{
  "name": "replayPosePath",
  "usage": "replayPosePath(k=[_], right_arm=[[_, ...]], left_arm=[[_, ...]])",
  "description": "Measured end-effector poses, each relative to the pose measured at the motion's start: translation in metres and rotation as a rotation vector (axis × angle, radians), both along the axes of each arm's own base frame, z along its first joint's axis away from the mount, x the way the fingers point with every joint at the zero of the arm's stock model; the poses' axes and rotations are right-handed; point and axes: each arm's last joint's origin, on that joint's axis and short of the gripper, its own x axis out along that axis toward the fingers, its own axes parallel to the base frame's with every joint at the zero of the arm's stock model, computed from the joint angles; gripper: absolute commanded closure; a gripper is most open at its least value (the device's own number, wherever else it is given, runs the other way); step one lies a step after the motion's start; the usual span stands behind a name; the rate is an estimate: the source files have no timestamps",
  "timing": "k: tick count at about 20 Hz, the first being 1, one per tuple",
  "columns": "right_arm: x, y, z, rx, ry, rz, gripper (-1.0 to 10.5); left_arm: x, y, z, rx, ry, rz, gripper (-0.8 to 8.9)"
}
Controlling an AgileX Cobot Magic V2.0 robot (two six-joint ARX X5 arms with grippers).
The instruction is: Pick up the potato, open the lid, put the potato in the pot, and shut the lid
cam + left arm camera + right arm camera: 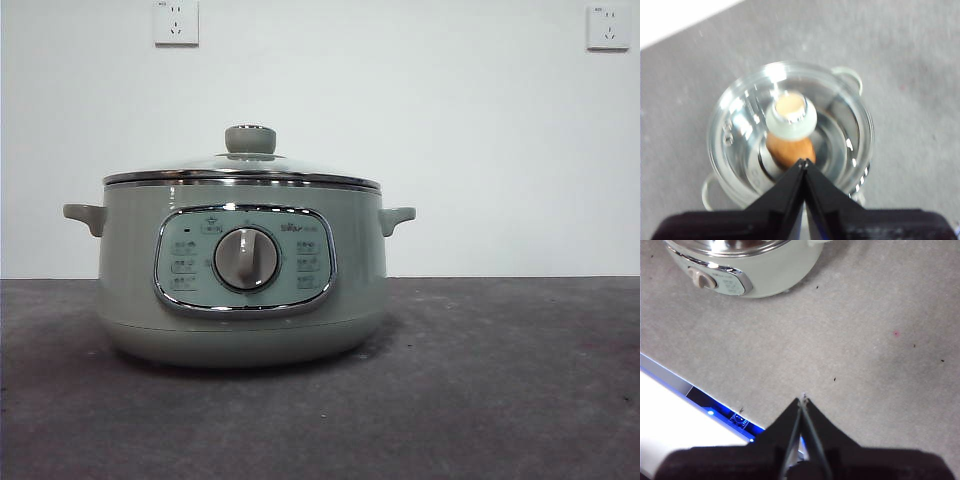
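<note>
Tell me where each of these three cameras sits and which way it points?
Front view: low at table height, looking level at the pot, its lid on; no part of the robot shows.
Left wrist view: above the pot, looking down through the lid at the potato inside; the left gripper shows, jaws shut.
Right wrist view: over the table beside the pot, looking down; the right gripper shows, jaws shut.
All three views share the pot.

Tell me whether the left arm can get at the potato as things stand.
Probably not directly. The potato lies inside the pot, seen through the glass lid, which sits closed on the rim. The left gripper hangs above with jaws shut; the lid would have to come off first.
</note>
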Motion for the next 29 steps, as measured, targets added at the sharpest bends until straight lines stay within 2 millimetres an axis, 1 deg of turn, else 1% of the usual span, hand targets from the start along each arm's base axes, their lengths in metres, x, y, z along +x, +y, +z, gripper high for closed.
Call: replayPosePath(k=[1,3,5,7,8,9,11,14,16,18,19,20,22,25,29], right_arm=[[0.0,0.0,0.0,0.0,0.0,0.0,9.5],[0.0,0.0,0.0,0.0,0.0,0.0,9.5],[0.0,0.0,0.0,0.0,0.0,0.0,9.5],[0.0,0.0,0.0,0.0,0.0,0.0,9.5],[0.0,0.0,0.0,0.0,0.0,0.0,9.5],[0.0,0.0,0.0,0.0,0.0,0.0,9.5],[0.0,0.0,0.0,0.0,0.0,0.0,9.5],[0.0,0.0,0.0,0.0,0.0,0.0,9.5],[0.0,0.0,0.0,0.0,0.0,0.0,9.5],[0.0,0.0,0.0,0.0,0.0,0.0,9.5],[0.0,0.0,0.0,0.0,0.0,0.0,9.5],[0.0,0.0,0.0,0.0,0.0,0.0,9.5],[0.0,0.0,0.0,0.0,0.0,0.0,9.5],[0.0,0.0,0.0,0.0,0.0,0.0,9.5],[0.0,0.0,0.0,0.0,0.0,0.0,9.5]], left_arm=[[0.001,0.003,0.001,0.003,-0.017,0.013,8.17],[-0.004,0.013,0.003,0.084,-0.065,0.049,8.17],[-0.02,0.033,0.0,0.127,-0.066,0.105,8.17],[-0.034,0.054,-0.012,0.126,-0.081,0.187,8.17],[-0.037,0.064,-0.023,0.117,-0.107,0.241,8.17],[-0.04,0.073,-0.036,0.106,-0.137,0.299,8.17],[-0.049,0.087,-0.071,0.08,-0.211,0.399,8.17],[-0.065,0.101,-0.137,0.002,-0.328,0.525,8.17],[-0.072,0.104,-0.185,-0.078,-0.37,0.583,8.17],[-0.075,0.105,-0.231,-0.121,-0.352,0.61,8.17],[-0.075,0.105,-0.248,-0.134,-0.352,0.614,8.17],[-0.075,0.105,-0.259,-0.146,-0.362,0.616,8.17],[-0.074,0.105,-0.269,-0.17,-0.392,0.62,8.17],[-0.075,0.105,-0.262,-0.201,-0.475,0.623,8.17],[-0.076,0.106,-0.264,-0.194,-0.458,0.631,8.17]])
